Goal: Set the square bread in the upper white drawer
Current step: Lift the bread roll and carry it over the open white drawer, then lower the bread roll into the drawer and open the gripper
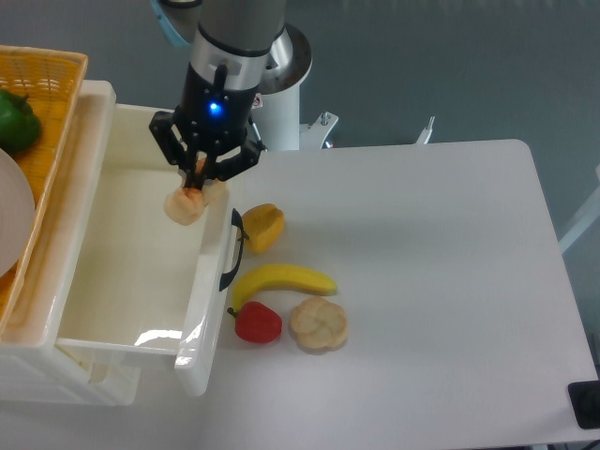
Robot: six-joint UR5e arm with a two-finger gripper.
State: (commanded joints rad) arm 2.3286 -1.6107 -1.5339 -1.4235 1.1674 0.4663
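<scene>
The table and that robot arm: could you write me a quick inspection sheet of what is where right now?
Surface: white table, mostly bare on its right side.
Job's things: square bread held above the open upper white drawer, near its front wall.
Clutter: banana, yellow fruit, red pepper and round bread beside the drawer front; green pepper in the orange basket.
Grippers: gripper shut on the bread.
Cables: nothing seen.
Surroundings: grey floor, white robot base behind.

gripper (194, 181) pointing down at a slant, fingers clamped.
</scene>
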